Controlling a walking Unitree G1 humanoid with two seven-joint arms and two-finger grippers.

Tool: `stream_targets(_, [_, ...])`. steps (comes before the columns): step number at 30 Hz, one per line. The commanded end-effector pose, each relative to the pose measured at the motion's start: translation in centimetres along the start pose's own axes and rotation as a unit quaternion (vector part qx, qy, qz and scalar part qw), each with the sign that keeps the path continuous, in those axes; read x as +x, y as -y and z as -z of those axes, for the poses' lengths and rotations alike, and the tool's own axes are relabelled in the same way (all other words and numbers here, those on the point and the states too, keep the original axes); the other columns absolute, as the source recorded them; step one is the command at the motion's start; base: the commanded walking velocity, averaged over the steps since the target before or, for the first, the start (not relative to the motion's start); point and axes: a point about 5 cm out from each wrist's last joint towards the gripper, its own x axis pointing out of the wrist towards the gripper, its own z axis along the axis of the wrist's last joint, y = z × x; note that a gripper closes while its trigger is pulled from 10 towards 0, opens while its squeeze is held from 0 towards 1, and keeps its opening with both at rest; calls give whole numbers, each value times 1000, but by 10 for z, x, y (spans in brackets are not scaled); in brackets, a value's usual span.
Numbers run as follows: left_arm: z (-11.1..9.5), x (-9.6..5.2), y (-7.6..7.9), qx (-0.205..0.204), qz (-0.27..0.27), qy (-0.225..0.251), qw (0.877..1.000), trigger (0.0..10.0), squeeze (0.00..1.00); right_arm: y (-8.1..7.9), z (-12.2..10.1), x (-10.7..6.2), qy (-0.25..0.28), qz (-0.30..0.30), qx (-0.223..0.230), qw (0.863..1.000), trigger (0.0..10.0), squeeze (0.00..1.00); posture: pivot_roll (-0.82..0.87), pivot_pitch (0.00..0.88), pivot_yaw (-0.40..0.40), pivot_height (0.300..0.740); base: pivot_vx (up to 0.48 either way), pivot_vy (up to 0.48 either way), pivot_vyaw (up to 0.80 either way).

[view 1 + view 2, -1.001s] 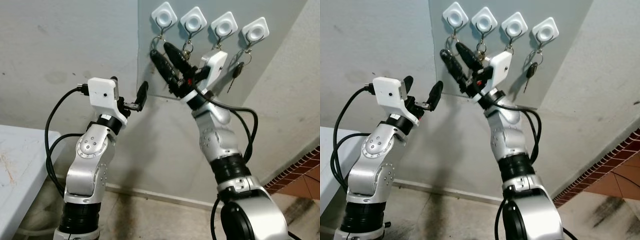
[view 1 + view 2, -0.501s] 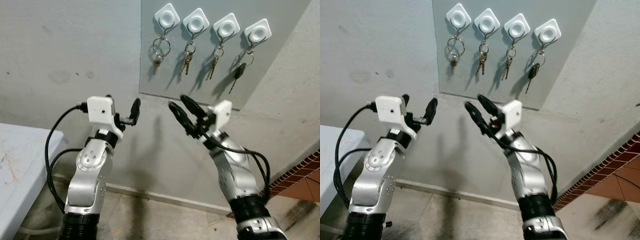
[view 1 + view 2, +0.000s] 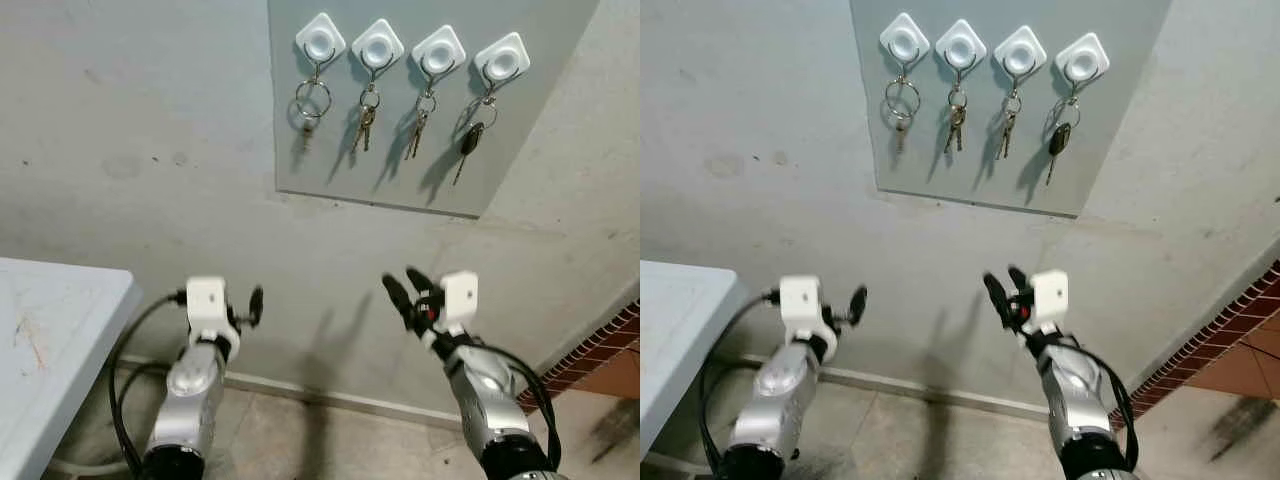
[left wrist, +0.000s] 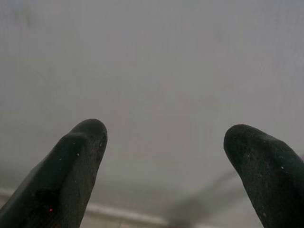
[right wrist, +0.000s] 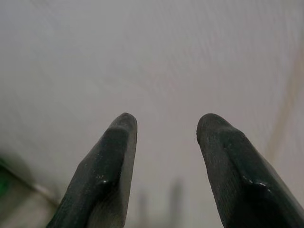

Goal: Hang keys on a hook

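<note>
Both arms have dropped low; right gripper (image 3: pixel 404 289) and left gripper (image 4: pixel 166 142) spread, empty, since keys (image 3: pixel 308 105) hang at the panel's (image 3: pixel 300 170) top-left hook (image 3: pixel 320 43).

I'm seeing the table (image 3: pixel 50 330) running off the left edge, so only its corner is showing. Both arms are getting cut off at the bottom edge, and the left pincer (image 3: pixel 250 305) is looking too small and blurred to read. The key teeth (image 3: pixel 362 125) are coming through too small to tell.
</note>
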Motion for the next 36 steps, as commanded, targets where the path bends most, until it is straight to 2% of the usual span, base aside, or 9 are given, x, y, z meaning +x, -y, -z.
stream_targets(1, [11, 0, -3, 3, -7, -15, 1000, 10000, 0, 5, 13, -7, -30, 21, -1, 999, 10000, 0, -15, 0, -3, 740, 0, 0, 0])
stream_targets(3, [27, -3, -4, 27, -11, -45, 999, 10000, 0, 6, 28, -14, -67, 36, -3, 997, 10000, 0, -19, 0, 6, 740, 0, 0, 0])
stream_targets(8, [52, -12, -7, 48, -13, -93, 994, 10000, 0, 8, 54, -29, -138, 63, 2, 988, 10000, 0, -30, 0, 16, 740, 0, 0, 0])
stream_targets(12, [77, -25, -10, 18, -15, -155, 988, 10000, 0, 7, 73, -43, -196, 77, 0, 978, 10000, 0, -45, 0, 27, 740, 0, 0, 0])
stream_targets(16, [94, -36, -12, 15, -21, -199, 980, 10000, 0, 4, 89, -57, -245, 79, -4, 966, 10000, 0, -55, 0, 31, 740, 0, 0, 0])
stream_targets(26, [111, -49, -14, 19, -20, -240, 970, 10000, 0, 4, 110, -83, -302, 105, 5, 947, 10000, 0, -107, 0, 63, 740, 0, 0, 0])
stream_targets(32, [115, -55, -23, 24, -28, -251, 967, 10000, 0, 8, 118, -96, -321, 135, 21, 937, 10000, 0, -124, 0, 61, 740, 0, 0, 0])
stream_targets(35, [117, -57, -23, 31, -24, -256, 966, 10000, 0, 8, 121, -101, -334, 132, 13, 933, 10000, 0, -119, 0, 61, 740, 0, 0, 0])
stream_targets(36, [121, -61, -23, 37, -26, -264, 964, 10000, 0, 11, 125, -108, -353, 137, -3, 926, 10000, 0, -114, 0, 61, 740, 0, 0, 0])
